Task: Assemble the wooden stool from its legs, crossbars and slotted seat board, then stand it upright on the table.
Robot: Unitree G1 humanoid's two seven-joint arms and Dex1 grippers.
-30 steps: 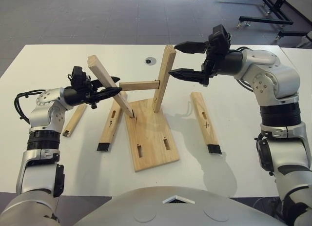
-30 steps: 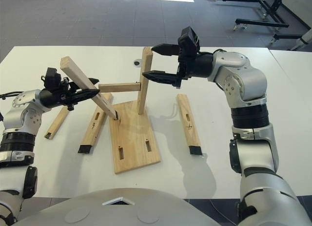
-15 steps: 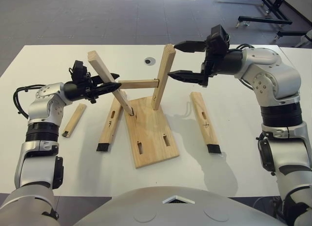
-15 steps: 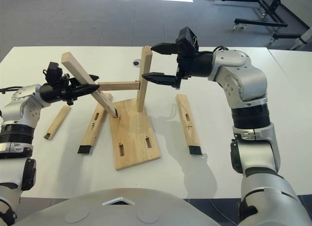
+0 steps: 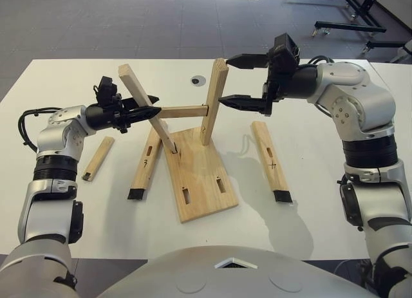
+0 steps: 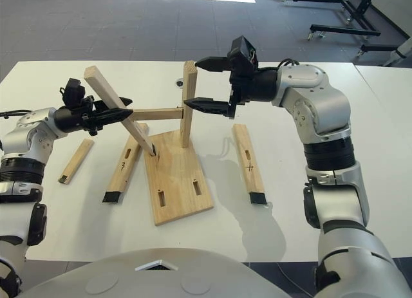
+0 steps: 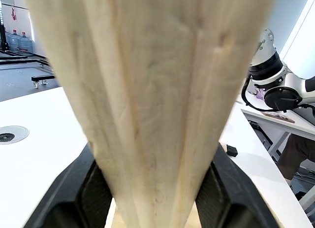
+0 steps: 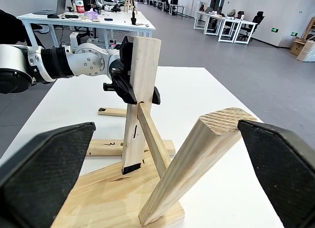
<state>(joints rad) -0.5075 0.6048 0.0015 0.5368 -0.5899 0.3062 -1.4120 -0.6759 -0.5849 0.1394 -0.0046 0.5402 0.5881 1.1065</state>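
Tabletop; left claw clamps tilted leg

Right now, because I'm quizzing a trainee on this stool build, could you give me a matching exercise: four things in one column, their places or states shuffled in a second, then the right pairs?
Column A
1. left gripper
2. right gripper
3. seat board
4. loose crossbar

Column B
a. lying flat on the table, slots facing up
b. shut on the tilted leg
c. lying on the table at the robot's far left
d. open, fingertips just short of the upright leg

Pairs: 1-b, 2-d, 3-a, 4-c
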